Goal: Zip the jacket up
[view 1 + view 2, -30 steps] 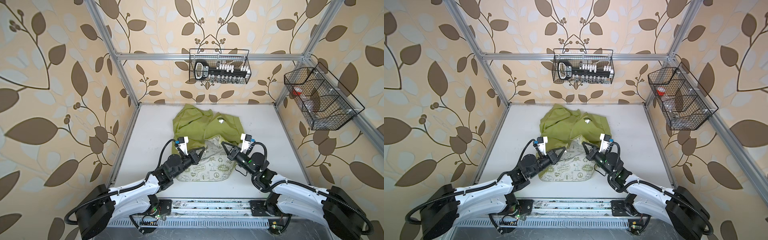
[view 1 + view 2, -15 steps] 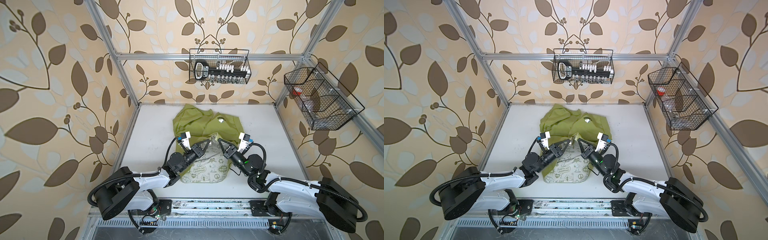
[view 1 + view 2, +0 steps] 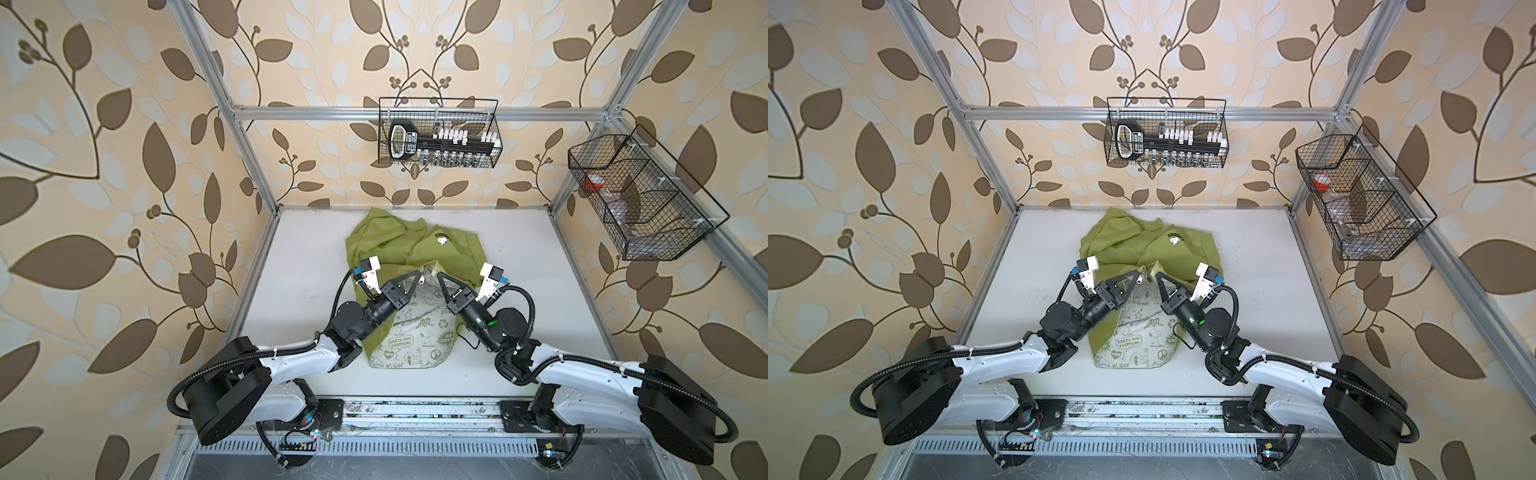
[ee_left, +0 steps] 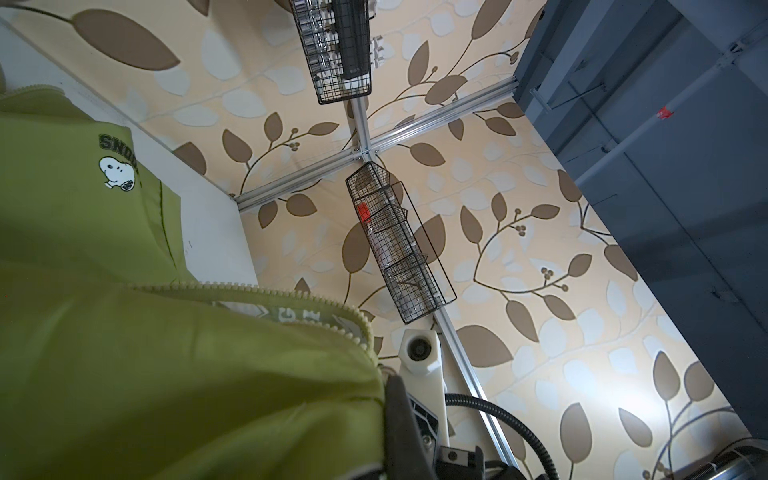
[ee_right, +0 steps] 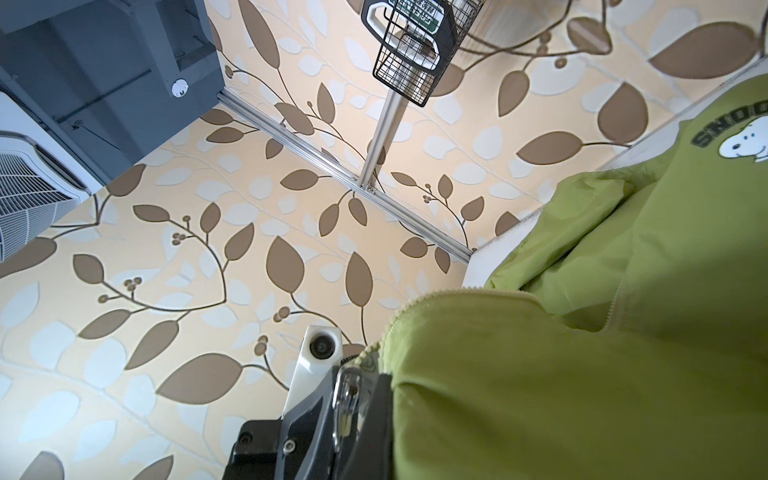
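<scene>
The lime-green jacket (image 3: 399,245) (image 3: 1129,241) lies on the white table (image 3: 307,266), and its near part is lifted so the white doodle lining (image 3: 419,336) faces up. My left gripper (image 3: 419,276) (image 3: 1143,275) and right gripper (image 3: 439,276) (image 3: 1159,276) are raised, tips almost touching, each shut on a front zipper edge of the jacket. A small metal pull (image 3: 423,280) (image 5: 347,390) hangs at the left gripper's tip. In the left wrist view green fabric and zipper teeth (image 4: 291,297) cover most of my left gripper (image 4: 388,374). Fabric also drapes my right gripper (image 5: 374,370).
A wire basket (image 3: 438,137) with a tool set hangs on the back wall. A second wire basket (image 3: 640,199) hangs on the right wall. Aluminium frame posts (image 3: 249,166) stand at the table's corners. A Snoopy print (image 3: 444,240) marks the jacket's far part.
Both grippers have moved up, away from the front edge and toward each other, drawing the jacket's two front edges together. The exposed lining has narrowed.
</scene>
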Tool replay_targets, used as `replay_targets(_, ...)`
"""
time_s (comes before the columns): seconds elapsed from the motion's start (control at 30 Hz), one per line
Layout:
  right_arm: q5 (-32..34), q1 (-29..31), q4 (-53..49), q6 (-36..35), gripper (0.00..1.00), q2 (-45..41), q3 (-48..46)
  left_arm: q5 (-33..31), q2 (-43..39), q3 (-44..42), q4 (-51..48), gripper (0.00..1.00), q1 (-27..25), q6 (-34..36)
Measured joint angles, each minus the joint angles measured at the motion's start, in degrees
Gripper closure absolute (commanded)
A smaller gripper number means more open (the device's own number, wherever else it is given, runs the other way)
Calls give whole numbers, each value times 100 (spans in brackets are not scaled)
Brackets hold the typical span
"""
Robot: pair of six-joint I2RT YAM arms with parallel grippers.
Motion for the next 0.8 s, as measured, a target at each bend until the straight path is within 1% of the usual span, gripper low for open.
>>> replay_targets(0.3, 184, 358, -313, -254, 100, 0, 415, -44, -660, -20, -308, 100, 0, 125)
replay_targets(0.5, 293, 472, -407, -420, 100, 31, 459, -149, -997, -162, -363, 100, 0, 127)
replay_targets(0.63, 343, 496, -422, -505, 100, 122, 557, -157, -960, -179, -339, 100, 0, 96)
replay_targets(0.8, 374, 503, -181, -560, 100, 348, 619, -146, -601, -179, -107, 100, 0, -61)
